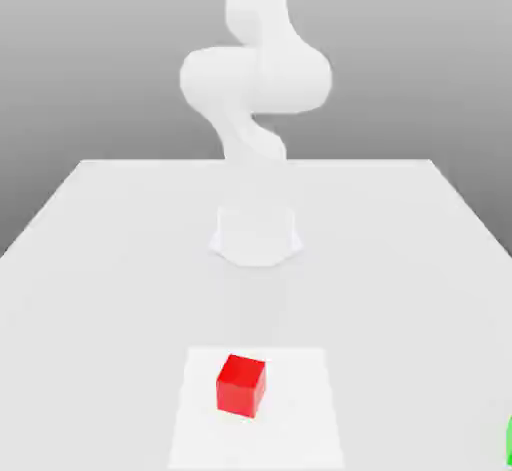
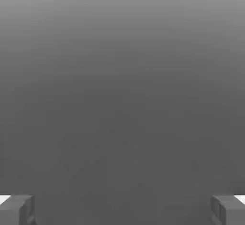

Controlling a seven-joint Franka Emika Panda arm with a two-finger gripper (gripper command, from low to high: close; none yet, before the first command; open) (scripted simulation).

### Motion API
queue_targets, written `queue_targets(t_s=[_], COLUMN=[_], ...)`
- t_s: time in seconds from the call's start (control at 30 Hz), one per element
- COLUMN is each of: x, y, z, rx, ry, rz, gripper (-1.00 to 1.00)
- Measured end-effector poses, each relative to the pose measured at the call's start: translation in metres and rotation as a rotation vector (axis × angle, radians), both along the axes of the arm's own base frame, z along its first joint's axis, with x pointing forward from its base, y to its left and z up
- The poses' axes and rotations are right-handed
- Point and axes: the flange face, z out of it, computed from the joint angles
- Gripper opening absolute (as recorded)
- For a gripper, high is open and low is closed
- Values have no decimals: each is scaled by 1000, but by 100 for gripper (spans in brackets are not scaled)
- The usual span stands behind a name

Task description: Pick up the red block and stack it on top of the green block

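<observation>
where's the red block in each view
Exterior view: red block low centre on the table, in front of the arm's base.
Hand view: the open gripper against plain grey.
Shared landmark: none certain; perhaps the grey backdrop.

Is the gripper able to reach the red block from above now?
Probably yes. The red block sits alone on the white table with nothing beside or over it, and the gripper is open.

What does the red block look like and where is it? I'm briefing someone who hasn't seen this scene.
On the white table, a paler square patch lies in front of the arm's base. The red block sits on it, a small cube, the lone red thing.
</observation>
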Motion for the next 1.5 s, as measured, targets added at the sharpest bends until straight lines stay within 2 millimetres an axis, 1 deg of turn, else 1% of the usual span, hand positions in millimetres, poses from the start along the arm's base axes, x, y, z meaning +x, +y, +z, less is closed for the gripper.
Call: queue_targets(t_s=[0.07, 0.17, 0.23, 0.33, 0.4, 0.47, 0.53, 0.63, 0.7, 0.87, 0.9, 1.07, 1.1, 1.13, 1.2, 1.33, 1.4, 1.5], x=[26, 52, 64, 72, 71, 66, 56, 34, 24, 20, 19, 19, 19, 19, 20, 20, 36, 63], y=[-2, -5, -7, -10, -12, -14, -15, -17, -17, -17, -17, -17, -17, -17, -17, -15, 13, 63], z=[-46, -114, -160, -228, -274, -318, -361, -422, -452, -507, -514, -514, -518, -514, -499, -459, -451, -444], rx=[13, 31, 42, 57, 66, 75, 84, 96, 100, 101, 101, 100, 100, 100, 100, 98, 57, -13], ry=[75, 180, 248, 350, 419, 487, 555, 657, 697, 710, 711, 710, 710, 710, 710, 710, 715, 719], rz=[-23, -57, -80, -116, -141, -166, -191, -231, -246, -251, -251, -251, -251, -251, -251, -245, -143, 30], gripper=[0, 0, 0, 0, 0, 0, 0, 0, 0, 0, -100, -100, -100, -100, -100, -100, -100, -100])
